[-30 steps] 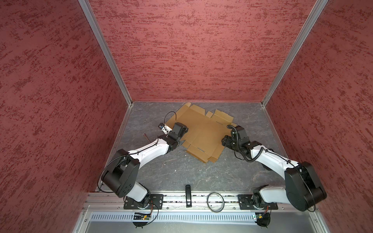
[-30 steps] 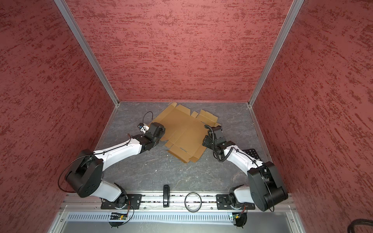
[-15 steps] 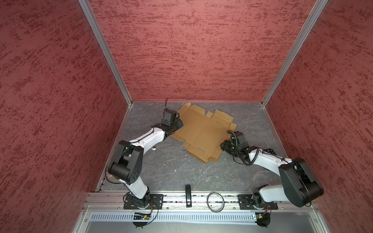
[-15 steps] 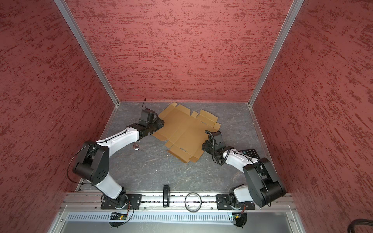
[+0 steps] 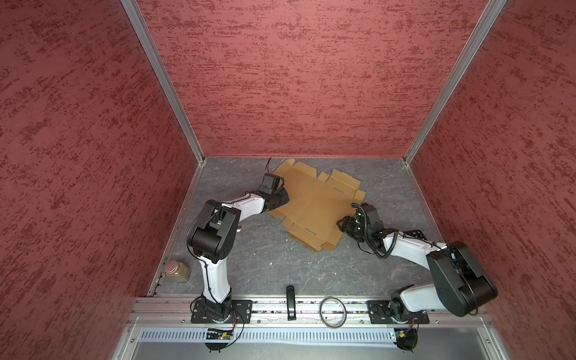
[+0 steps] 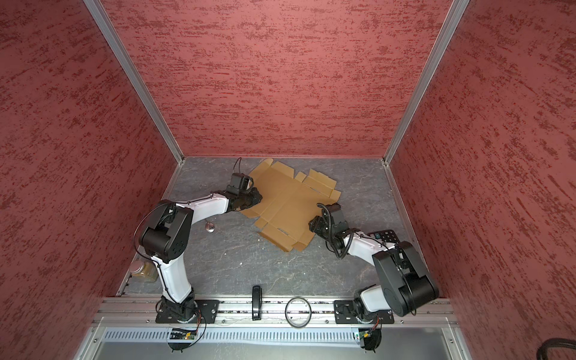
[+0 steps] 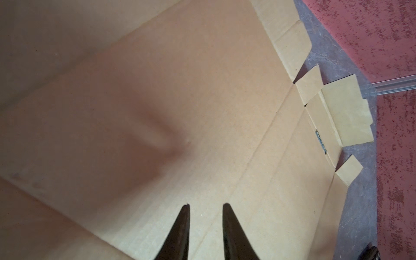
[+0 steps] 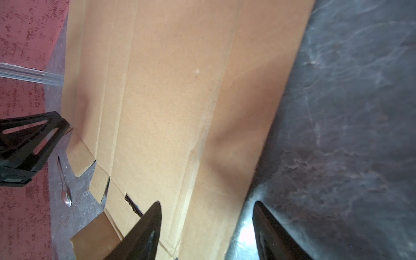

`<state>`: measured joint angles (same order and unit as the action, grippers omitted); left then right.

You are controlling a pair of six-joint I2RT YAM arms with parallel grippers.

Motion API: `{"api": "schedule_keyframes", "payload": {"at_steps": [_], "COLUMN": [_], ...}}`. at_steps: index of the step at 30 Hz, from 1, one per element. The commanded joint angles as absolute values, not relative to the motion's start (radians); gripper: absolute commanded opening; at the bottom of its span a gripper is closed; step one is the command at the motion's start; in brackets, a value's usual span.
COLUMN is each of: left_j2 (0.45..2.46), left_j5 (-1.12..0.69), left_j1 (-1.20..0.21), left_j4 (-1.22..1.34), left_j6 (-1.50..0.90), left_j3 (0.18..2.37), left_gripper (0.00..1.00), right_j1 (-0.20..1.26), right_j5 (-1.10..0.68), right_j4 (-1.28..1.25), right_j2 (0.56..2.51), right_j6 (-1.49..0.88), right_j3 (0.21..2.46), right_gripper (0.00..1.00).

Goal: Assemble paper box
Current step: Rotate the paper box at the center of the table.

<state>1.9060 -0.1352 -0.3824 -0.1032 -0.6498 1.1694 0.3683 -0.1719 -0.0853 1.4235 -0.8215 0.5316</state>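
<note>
Left pincer [image 7: 206, 205] still over flat paper box [image 5: 314, 202]

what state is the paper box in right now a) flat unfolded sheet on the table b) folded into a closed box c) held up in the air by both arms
a, in both top views the paper box lies spread out as a sheet on the table, with no walls folded up

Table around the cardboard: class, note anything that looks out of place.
A spoon lies loose on the table near the left arm, and a jar stands at its left edge; neither serves box folding. The paper box lies flat, turned askew.
</note>
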Motion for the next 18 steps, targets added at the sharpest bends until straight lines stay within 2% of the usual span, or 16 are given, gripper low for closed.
{"api": "schedule_keyframes", "payload": {"at_steps": [1, 18], "left_j2": [1.919, 1.97], "left_j5": [-0.119, -0.048], "left_j1": [-0.39, -0.41], "left_j4": [-0.081, -0.119], "left_j6": [-0.648, -0.687], "left_j3": [1.155, 1.138], "left_gripper": [0.26, 0.22], "right_j1": [0.367, 0.367], "right_j5": [-0.182, -0.213], "right_j4": [-0.137, -0.249], "right_j2": [1.433, 1.448], "right_j6": [-0.869, -0.924], "right_j3": [0.511, 0.476], "right_gripper": [0.65, 0.65]}}
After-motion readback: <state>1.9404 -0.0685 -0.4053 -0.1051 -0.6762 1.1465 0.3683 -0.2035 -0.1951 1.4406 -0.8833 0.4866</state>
